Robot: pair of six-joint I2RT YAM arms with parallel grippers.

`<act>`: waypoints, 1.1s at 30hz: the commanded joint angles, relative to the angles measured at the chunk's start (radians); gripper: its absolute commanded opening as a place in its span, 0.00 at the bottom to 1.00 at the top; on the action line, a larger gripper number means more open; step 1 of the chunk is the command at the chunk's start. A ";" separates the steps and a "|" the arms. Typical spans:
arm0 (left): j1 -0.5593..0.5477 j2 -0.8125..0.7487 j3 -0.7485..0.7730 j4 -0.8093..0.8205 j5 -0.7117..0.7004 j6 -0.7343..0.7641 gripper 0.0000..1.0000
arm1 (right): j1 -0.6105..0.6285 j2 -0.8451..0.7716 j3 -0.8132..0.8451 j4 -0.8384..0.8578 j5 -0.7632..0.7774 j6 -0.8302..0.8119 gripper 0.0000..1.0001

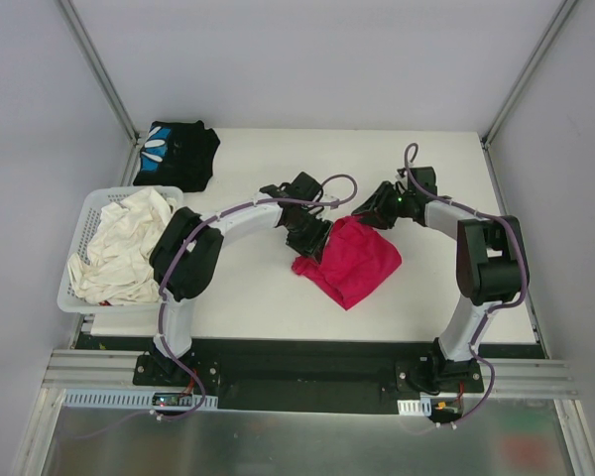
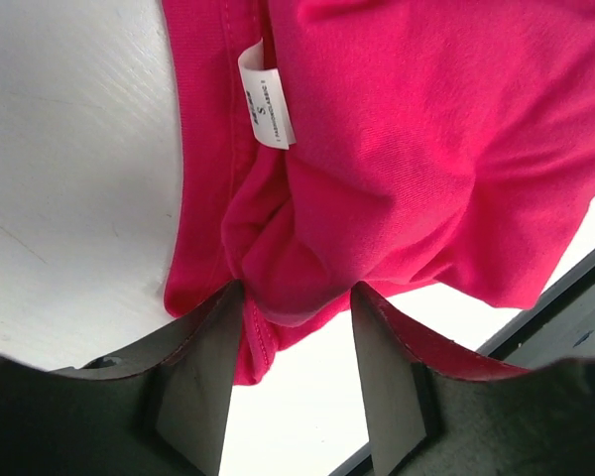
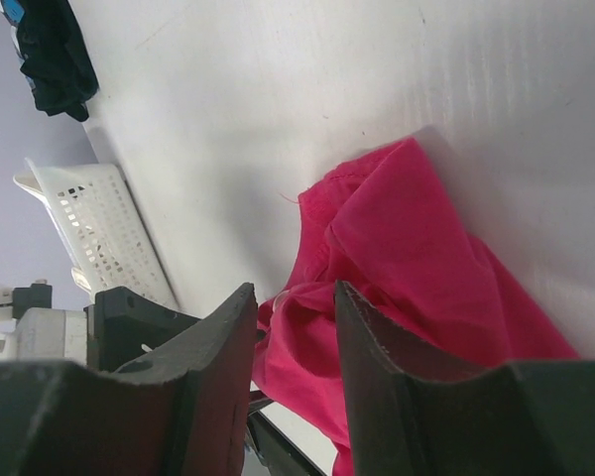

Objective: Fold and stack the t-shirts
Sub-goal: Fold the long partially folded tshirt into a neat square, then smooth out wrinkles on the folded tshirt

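A robot lab cell. Plain panels (image 1: 307, 59) on metal struts (image 1: 97, 69) wall in the white table (image 1: 248, 288) beyond the left gripper (image 1: 315, 243) (cabled arms (image 1: 238, 213) either side), with an aluminium rail (image 1: 89, 375) along the table's near edge.

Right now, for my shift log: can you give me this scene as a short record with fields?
magenta t-shirt: crumpled, table centre, unfolded
black t-shirt: bunched at far left corner
left gripper: at magenta shirt's left edge, cloth between its jaws, grip unclear
right gripper: at its far right corner, grip unclear
basket: left edge, holds white cloth
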 commanded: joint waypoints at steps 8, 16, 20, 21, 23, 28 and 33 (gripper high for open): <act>-0.010 0.009 0.057 -0.001 0.000 0.014 0.37 | 0.006 -0.046 -0.020 0.022 -0.015 -0.006 0.36; -0.010 0.029 0.061 0.001 0.008 0.011 0.37 | 0.019 -0.057 -0.049 0.026 -0.013 -0.009 0.35; -0.013 0.030 0.063 0.004 0.009 0.011 0.37 | 0.019 -0.050 -0.045 0.029 -0.015 -0.008 0.16; -0.013 0.029 0.064 0.004 0.009 0.011 0.37 | 0.019 -0.050 -0.043 0.029 -0.015 -0.008 0.10; -0.013 0.027 0.063 0.004 0.006 0.008 0.37 | 0.019 -0.046 -0.039 0.029 -0.015 -0.009 0.01; -0.013 -0.006 0.052 0.018 -0.026 0.004 0.30 | 0.019 -0.045 -0.026 0.032 -0.016 -0.002 0.01; -0.013 -0.031 0.043 0.027 -0.056 -0.001 0.24 | 0.019 -0.040 0.003 0.030 -0.020 0.007 0.01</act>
